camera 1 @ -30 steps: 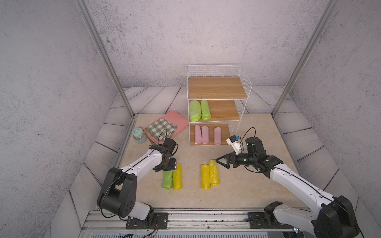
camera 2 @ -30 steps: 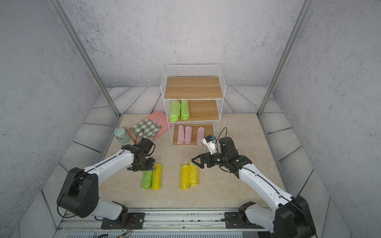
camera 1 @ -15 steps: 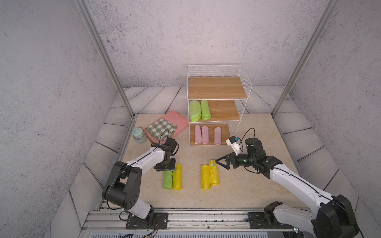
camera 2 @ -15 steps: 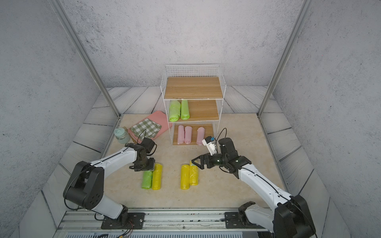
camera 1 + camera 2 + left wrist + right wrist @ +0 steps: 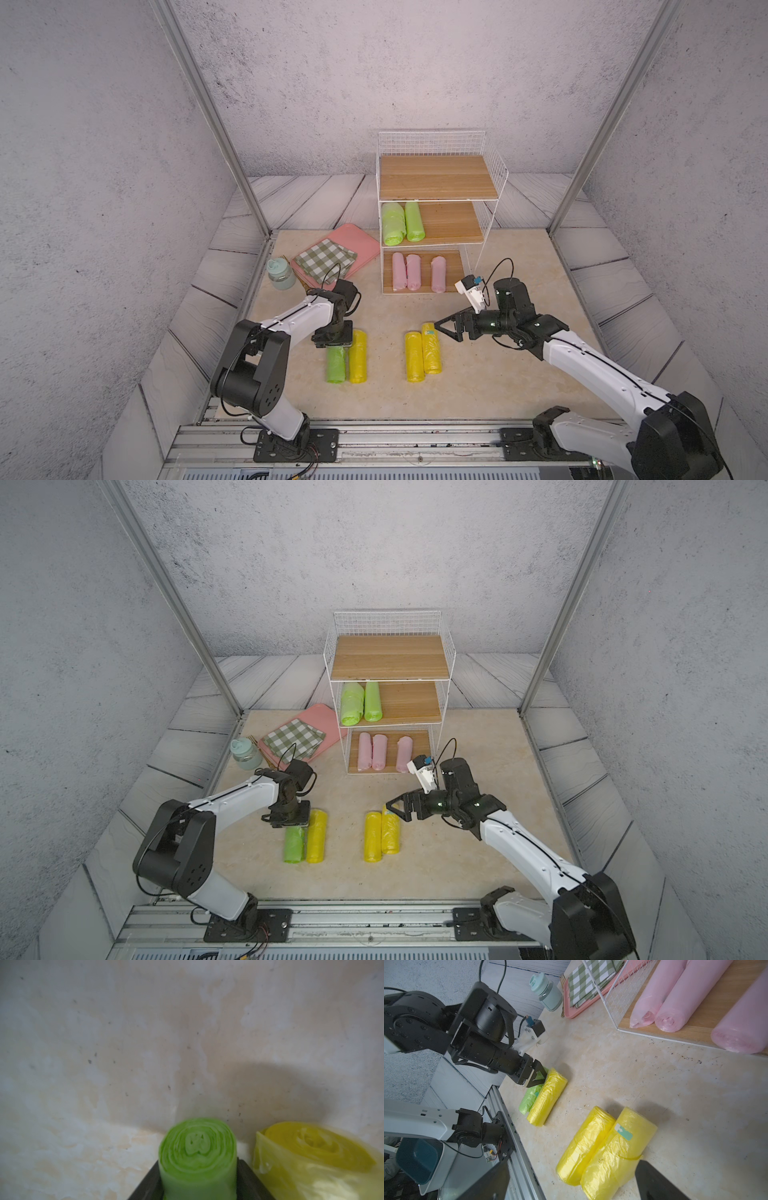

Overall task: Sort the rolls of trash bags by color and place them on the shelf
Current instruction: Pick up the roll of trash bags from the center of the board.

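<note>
Roll of green bags (image 5: 336, 365) lies on the tabletop (image 5: 498, 374), clamped by the left end effector (image 5: 198, 1161) beside a yellow roll (image 5: 358, 355); right end effector (image 5: 444, 330) gapes above a yellow pair (image 5: 414, 361), one bearing a teal sticker (image 5: 623, 1132), unreadable.

I'm looking into a cell closed on three sides by grey, speckled concrete-look walls (image 5: 415, 62). Two slanted aluminium posts (image 5: 210, 116) rise from the back corners of the beige, marble-patterned worktop (image 5: 498, 395). Pale grey panels printed like wood planks (image 5: 316, 199) slope up around it. A metal rail (image 5: 415, 436) runs along my near edge. The light is soft and even, and the shadows are faint.
</note>
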Available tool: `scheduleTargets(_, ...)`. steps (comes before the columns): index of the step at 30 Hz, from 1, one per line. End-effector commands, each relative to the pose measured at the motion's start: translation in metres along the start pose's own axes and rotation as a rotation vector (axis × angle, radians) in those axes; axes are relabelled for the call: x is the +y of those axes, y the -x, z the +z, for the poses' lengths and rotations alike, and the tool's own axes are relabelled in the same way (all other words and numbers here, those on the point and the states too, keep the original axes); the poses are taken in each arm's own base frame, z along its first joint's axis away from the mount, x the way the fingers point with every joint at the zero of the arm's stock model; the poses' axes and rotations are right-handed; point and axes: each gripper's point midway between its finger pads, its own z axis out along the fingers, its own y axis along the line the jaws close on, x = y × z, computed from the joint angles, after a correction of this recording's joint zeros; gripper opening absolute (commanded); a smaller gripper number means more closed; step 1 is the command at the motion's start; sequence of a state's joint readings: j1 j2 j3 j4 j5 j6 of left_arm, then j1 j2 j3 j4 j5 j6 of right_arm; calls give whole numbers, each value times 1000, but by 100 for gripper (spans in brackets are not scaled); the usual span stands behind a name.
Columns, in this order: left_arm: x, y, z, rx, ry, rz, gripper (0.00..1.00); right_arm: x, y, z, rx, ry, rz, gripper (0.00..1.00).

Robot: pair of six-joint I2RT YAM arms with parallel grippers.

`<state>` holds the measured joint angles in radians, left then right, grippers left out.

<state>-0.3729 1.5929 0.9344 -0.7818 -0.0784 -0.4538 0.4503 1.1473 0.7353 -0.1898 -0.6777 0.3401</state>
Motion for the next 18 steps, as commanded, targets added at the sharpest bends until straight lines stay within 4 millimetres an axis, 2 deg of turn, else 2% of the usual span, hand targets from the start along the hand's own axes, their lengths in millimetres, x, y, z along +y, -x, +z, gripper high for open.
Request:
scheduleTargets(1,12,0,-2,15,43,-27,49,-4,-2,1,4,-15,7,99)
scheduleTargets(3,13,2,-4,5,38,-38,47,-5,-2,1,3,-18,8,99)
scheduleTargets(8,13,9,-9,-20,24,-52,30,-7,-2,2,-1,-23,13,99)
scheduleTargets(14,8,25,-25,-78,-21,-68,1,-5,3,3,1,-20,12,99)
scheduleTargets(18,7,37,-43,-128,-52,-65,0,-5,5,4,-6,-16,14,99)
